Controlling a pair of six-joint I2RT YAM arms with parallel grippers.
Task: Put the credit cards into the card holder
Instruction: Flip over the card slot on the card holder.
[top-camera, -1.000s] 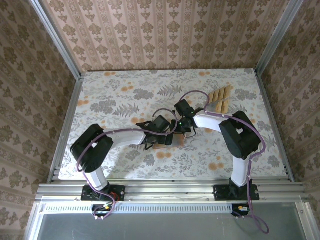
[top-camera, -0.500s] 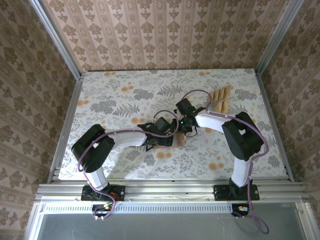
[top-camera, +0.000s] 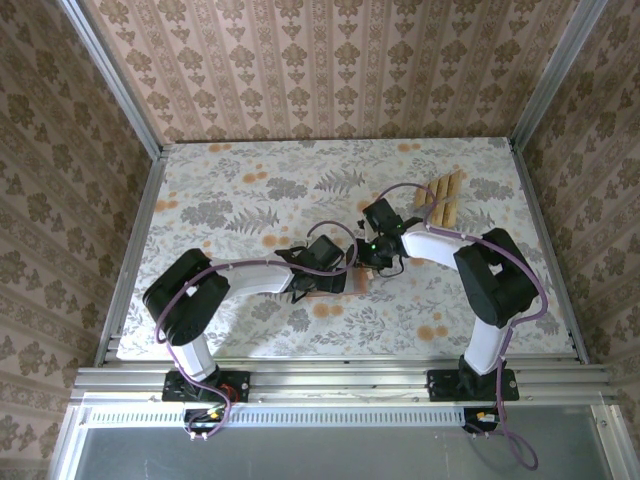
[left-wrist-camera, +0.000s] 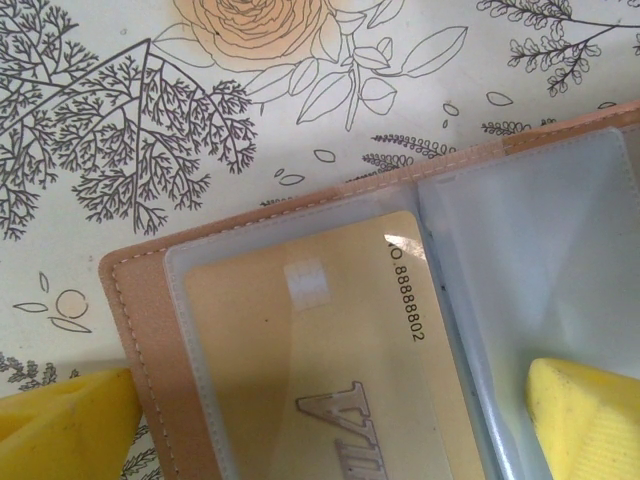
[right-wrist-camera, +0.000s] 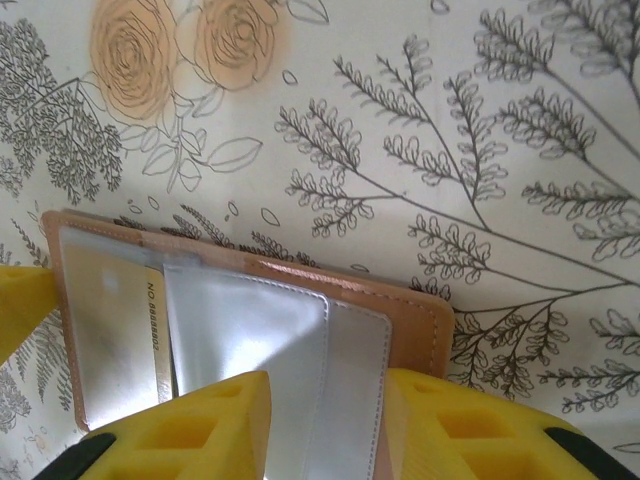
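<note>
Left wrist view shows you a thin tan card (left-wrist-camera: 330, 360) inside the salmon-brown leather wallet (left-wrist-camera: 150, 340); left claw (left-wrist-camera: 325, 420), right claw (right-wrist-camera: 328, 425) stand apart.

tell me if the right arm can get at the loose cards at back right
Probably yes. The credit cards lie uncovered on the table beside the right arm; only a purple cable loops close by. The right gripper, at the card holder, would have to swing back.
</note>
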